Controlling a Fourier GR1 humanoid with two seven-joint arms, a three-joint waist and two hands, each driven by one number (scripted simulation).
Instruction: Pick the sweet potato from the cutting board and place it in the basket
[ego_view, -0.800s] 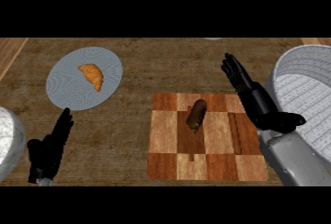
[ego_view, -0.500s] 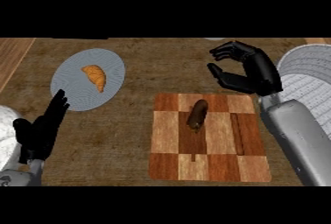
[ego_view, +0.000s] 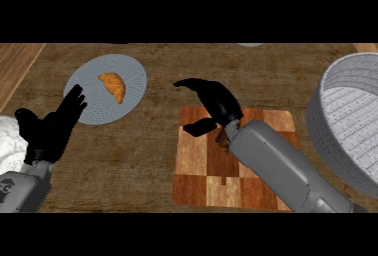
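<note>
The checkered wooden cutting board (ego_view: 210, 172) lies at centre right on the counter. Only a brown sliver of the sweet potato (ego_view: 221, 139) shows on it, just under my right wrist; the forearm hides the remainder. My right hand (ego_view: 212, 102) hovers over the board's upper left corner, fingers bent in a wide claw with the thumb apart, holding nothing. The grey woven basket (ego_view: 341, 120) stands at the right edge, beside the board. My left hand (ego_view: 50, 129) rests open at the lower left, fingers up.
A grey plate (ego_view: 92, 102) with a croissant (ego_view: 113, 86) sits at the upper left, just beyond my left hand. A white rounded object (ego_view: 7, 145) shows at the left edge. Brown counter lies between the plate and the board.
My right hand has swung left from beside the basket to over the board's upper left, and its forearm now covers the sweet potato. The left hand has barely shifted.
</note>
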